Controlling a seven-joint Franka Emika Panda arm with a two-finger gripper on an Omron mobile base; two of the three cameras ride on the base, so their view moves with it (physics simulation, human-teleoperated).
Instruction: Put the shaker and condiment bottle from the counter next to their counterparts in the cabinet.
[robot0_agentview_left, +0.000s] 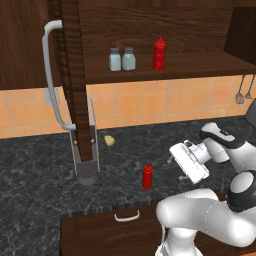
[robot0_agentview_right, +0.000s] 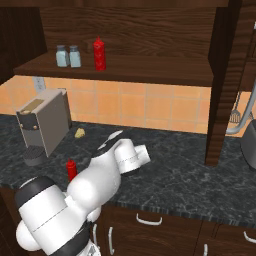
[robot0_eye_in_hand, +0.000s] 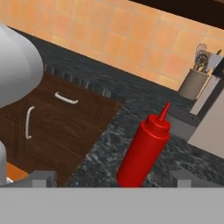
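Soft, even rendered light with a dim cabinet interior and crisp, slightly coarse pictures.

The dark marbled stone bench (robot0_agentview_left: 40, 175) takes a flat, diffuse light with no glare, and the orange tiled wall (robot0_agentview_left: 145, 102) behind it is the brightest surface. The dark brown wooden wall cabinet (robot0_agentview_left: 200, 30) stays shadowed inside, yet the two pale blue-grey capped shakers (robot0_agentview_left: 122, 59) and the slim red squeeze bottle on the shelf (robot0_agentview_left: 159, 54) read clearly. The slim red squeeze bottle on the bench (robot0_eye_in_hand: 146, 151) shows a soft highlight down its side in the hand view. Edges look slightly jagged, without blur or lens distortion; the white arm (robot0_agentview_right: 95, 180) is shaded smoothly.
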